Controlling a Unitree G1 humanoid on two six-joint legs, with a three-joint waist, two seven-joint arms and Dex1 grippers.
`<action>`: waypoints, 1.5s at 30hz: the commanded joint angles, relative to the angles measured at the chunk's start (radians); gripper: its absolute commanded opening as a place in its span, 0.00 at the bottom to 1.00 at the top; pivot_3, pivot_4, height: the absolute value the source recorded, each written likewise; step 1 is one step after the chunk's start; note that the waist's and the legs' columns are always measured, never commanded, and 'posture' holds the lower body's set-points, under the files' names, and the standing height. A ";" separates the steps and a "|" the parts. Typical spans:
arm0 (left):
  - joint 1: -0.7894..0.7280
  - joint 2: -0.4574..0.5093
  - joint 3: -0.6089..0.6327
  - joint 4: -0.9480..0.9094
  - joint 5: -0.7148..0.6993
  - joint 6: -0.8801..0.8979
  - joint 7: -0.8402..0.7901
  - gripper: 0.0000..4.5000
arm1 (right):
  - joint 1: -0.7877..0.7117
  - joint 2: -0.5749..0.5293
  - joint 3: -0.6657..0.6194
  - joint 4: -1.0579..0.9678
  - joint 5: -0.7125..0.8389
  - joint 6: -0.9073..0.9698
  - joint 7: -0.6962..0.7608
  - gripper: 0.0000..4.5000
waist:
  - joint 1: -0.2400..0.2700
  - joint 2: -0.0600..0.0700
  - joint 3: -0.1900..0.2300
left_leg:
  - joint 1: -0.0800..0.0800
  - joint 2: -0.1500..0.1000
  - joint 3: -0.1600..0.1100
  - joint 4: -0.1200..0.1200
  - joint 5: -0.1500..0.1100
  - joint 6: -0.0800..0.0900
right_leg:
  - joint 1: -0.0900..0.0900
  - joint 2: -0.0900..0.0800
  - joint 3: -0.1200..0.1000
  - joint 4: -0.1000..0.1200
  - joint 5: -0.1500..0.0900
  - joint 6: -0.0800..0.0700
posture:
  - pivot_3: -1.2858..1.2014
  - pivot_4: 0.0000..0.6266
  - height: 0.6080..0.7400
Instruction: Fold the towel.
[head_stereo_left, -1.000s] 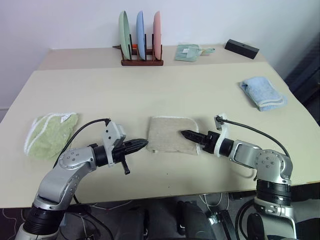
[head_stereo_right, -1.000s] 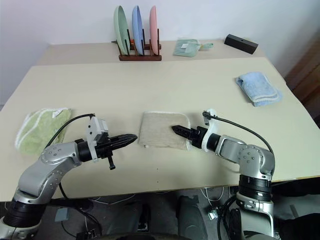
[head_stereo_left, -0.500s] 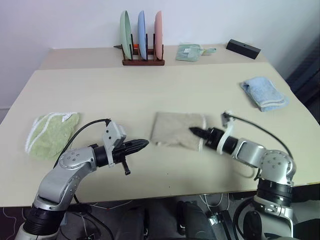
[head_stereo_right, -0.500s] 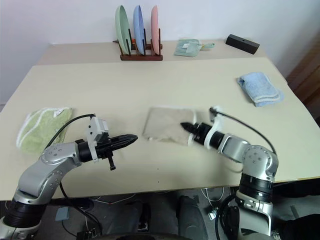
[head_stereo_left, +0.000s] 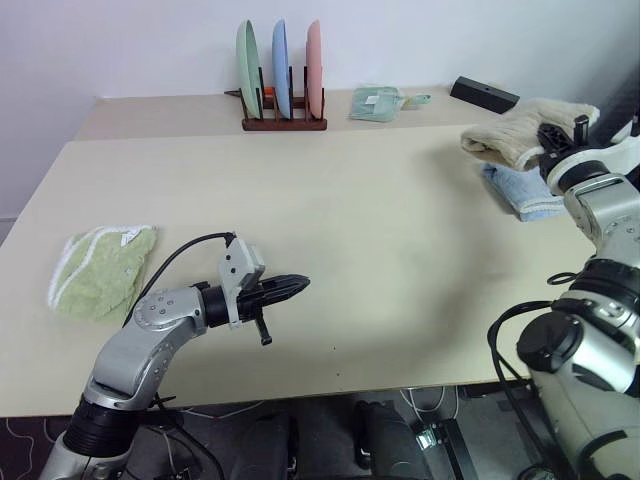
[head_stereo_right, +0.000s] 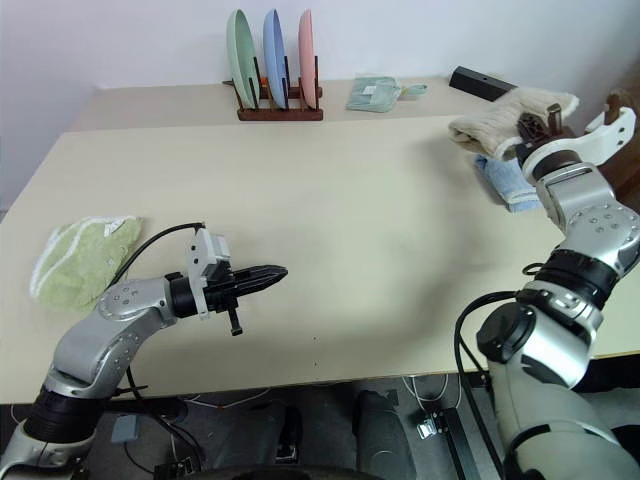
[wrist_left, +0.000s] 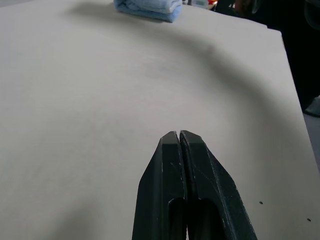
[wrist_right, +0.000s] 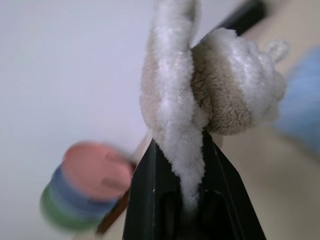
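The large beige terry-cloth towel with white stitched edging hangs bunched in the air above the right edge of the pale beige tabletop, clear of the surface and over the small light blue folded towel that lies near that edge. The right gripper has its two black fingers pressed together on a thick fold of the beige towel; in the right wrist view the cloth rises from between the fingers and flops over in a rounded lump. In the head views this gripper sits raised at the far right, beside the table's right edge.

The left gripper hovers low over the near part of the table, left of centre, pointing toward the middle. Its jaws are fully closed, the two black fingers meeting along a thin seam with nothing between them. A black cable loops from its wrist.

A crumpled light green towel with white edging lies near the left edge of the table, well apart from the left gripper. Along the far edge stands a dark wooden rack holding three upright plates: green, blue and pink. To its right lies a small pale green dustpan-like object with a handle, and near the far right corner rests a black rectangular block.
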 joint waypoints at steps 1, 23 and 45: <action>-0.013 -0.010 -0.013 -0.013 0.005 -0.024 -0.007 0.00 | -0.060 -0.079 -0.008 0.236 -0.049 -0.138 0.029 0.02 | 0.000 0.000 0.000 | 0.000 0.000 0.000 0.000 0.000 0.000 | 0.000 0.000 0.000 0.000 0.000 0.000 | 0.52 0.24 1.00; 0.084 0.006 -0.006 -0.082 0.018 -0.028 0.030 0.00 | -0.023 -0.142 0.227 0.325 -0.371 -0.473 0.025 0.89 | 0.003 0.004 0.002 | 0.000 0.001 0.000 0.000 0.000 0.000 | 0.002 0.001 0.002 -0.003 0.001 0.001 | 0.52 0.24 1.00; 0.149 0.017 0.295 0.175 0.179 -0.285 0.235 0.00 | 0.526 -0.127 0.850 -0.664 -0.571 -0.452 0.713 0.89 | 0.009 0.006 0.000 | 0.000 0.002 -0.002 0.000 0.000 0.000 | 0.001 0.001 0.000 -0.001 0.001 0.001 | 0.52 0.24 1.00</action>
